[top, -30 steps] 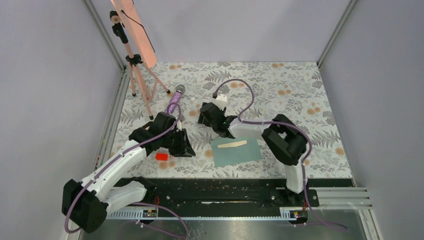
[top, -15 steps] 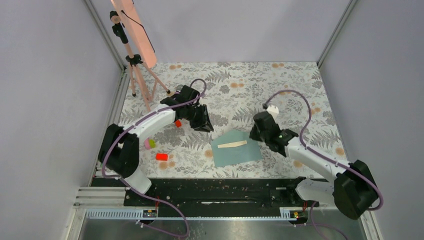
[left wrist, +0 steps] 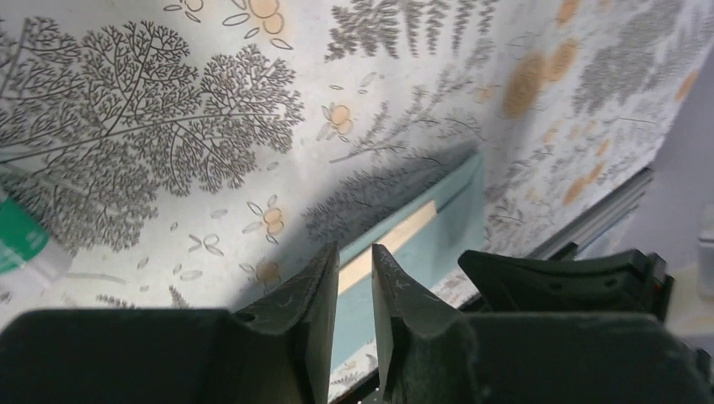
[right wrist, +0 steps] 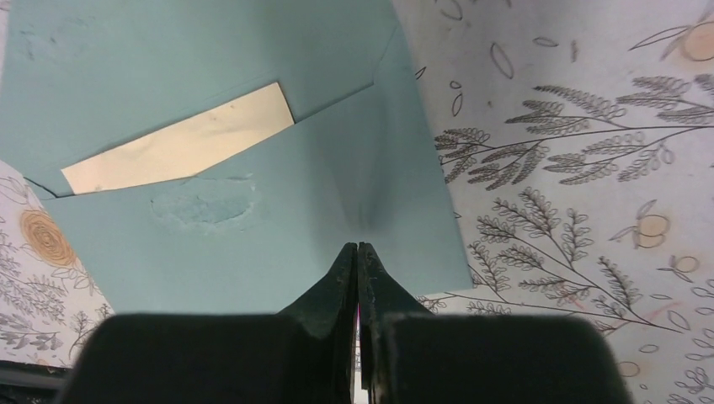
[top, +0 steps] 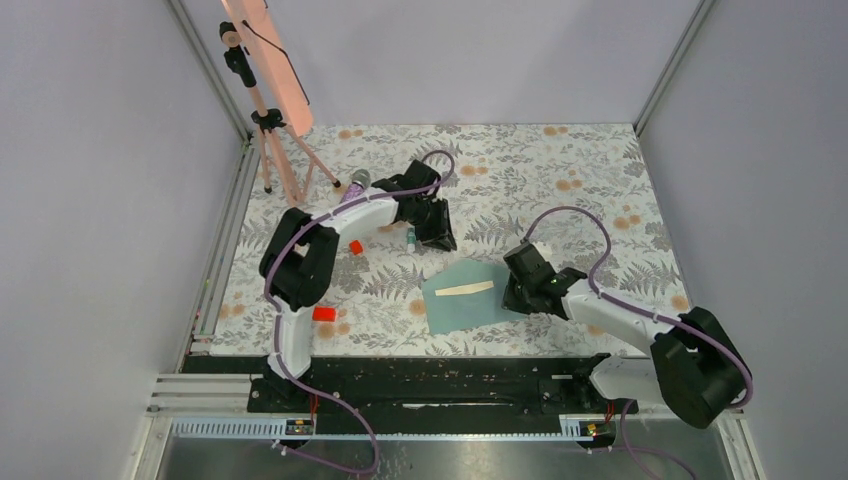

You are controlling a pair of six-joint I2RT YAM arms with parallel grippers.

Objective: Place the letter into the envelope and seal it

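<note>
The teal envelope (top: 470, 305) lies flat near the front middle of the table, its flap (right wrist: 194, 50) open. The tan letter (top: 464, 289) sits partly in the pocket, and a strip of the letter (right wrist: 181, 147) shows at the pocket's mouth. My right gripper (right wrist: 358, 246) is shut, with nothing between its fingers. Its tips rest low over the envelope's right part (right wrist: 337, 194); in the top view the right gripper (top: 510, 288) is at the envelope's right edge. My left gripper (left wrist: 354, 249) hovers behind the envelope (left wrist: 438, 240), jaws a narrow gap apart and empty; from above the left gripper (top: 440, 238) is apart from the paper.
A tripod (top: 268, 130) with a salmon panel (top: 270, 50) stands at the back left. A purple handled object (top: 352, 190), two red blocks (top: 355, 247) (top: 323, 313) and a small green-and-white item (top: 410, 237) lie left of the envelope. The black base rail (top: 440, 380) runs along the front.
The left arm swung from the front left to the far middle. The right arm drew back to the right, shut its jaws and came down at the envelope's right edge.
</note>
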